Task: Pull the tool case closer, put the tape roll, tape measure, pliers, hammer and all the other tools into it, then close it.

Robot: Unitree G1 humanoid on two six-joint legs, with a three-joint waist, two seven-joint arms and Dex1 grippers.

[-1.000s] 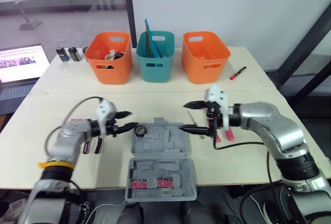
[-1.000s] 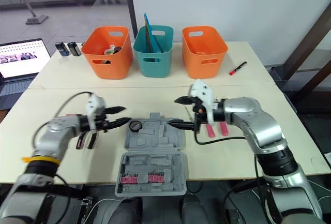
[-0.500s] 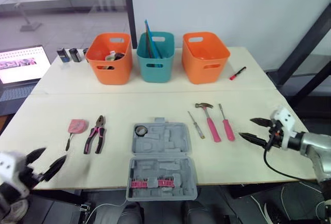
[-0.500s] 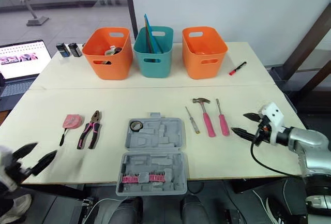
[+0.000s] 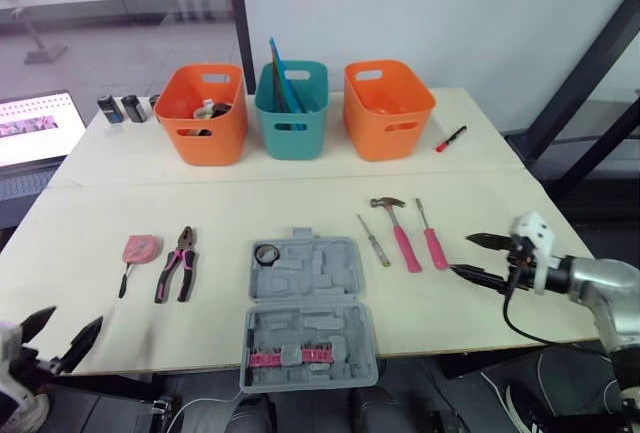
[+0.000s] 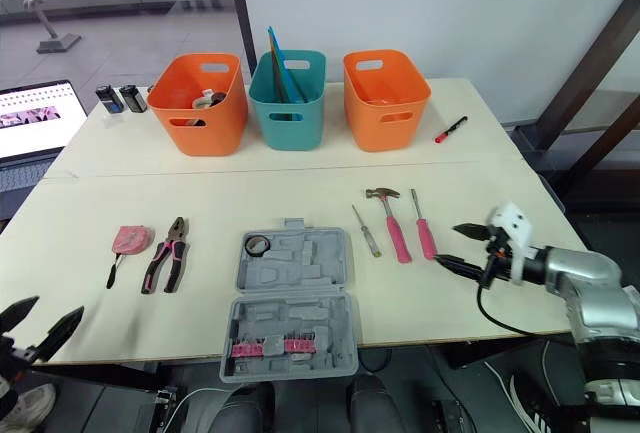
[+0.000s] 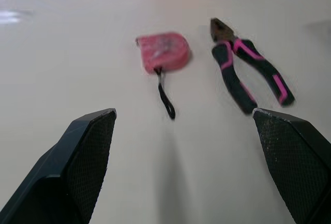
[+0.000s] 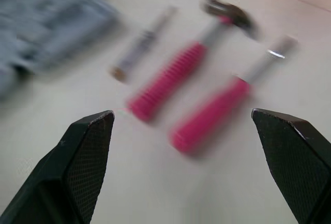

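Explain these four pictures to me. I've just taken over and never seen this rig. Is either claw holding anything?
This is a two-armed humanoid robot. The two wide pictures come from a stereo camera on its head, looking down over a table. The other two come from cameras on its wrists, each looking out between that gripper's two black fingers.

On the table lies an open grey case with a tape roll in it. To its left are a tape measure and pliers. To its right are a small screwdriver, a hammer and a pink screwdriver. Behind stand three bins and a marker, with a laptop further left.

The left gripper hangs at the near left corner and the right gripper is right of the screwdrivers. Both are open and hold nothing.
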